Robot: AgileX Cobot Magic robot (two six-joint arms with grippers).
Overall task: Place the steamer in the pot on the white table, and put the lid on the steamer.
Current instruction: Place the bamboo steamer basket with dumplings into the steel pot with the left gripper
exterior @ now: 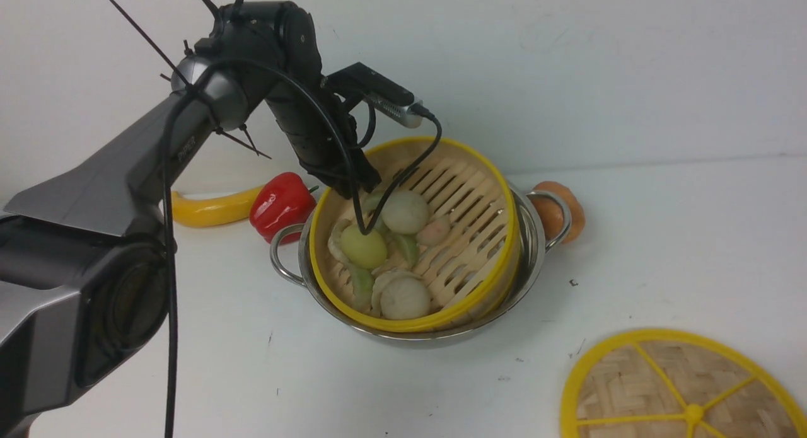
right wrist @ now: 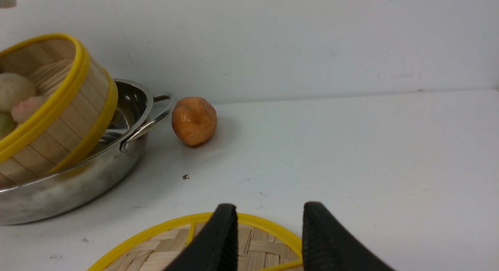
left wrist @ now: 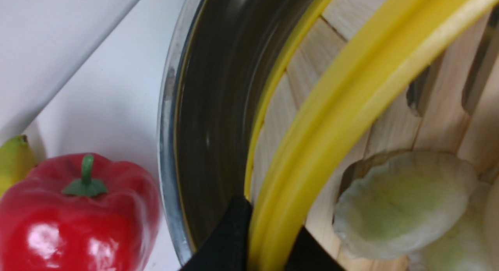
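Our left pincer (left wrist: 269, 224) is clamped on the yellow rim of the steamer (exterior: 466, 224), one finger inside and one outside. A dumpling (left wrist: 401, 201) lies just past the inner finger. The steamer sits tilted in the pot (exterior: 533, 246). Our right pincer (right wrist: 269, 208) stands with its fingers apart, holding nothing. The lid (right wrist: 249, 243) lies flat on the white table (right wrist: 351, 146) just beneath it.

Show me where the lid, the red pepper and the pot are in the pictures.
lid (exterior: 624, 387), front view, on the woven panel left of its centre knob.
red pepper (exterior: 282, 205), front view, on its glossy red body.
pot (right wrist: 70, 189), right wrist view, on its outer steel wall.
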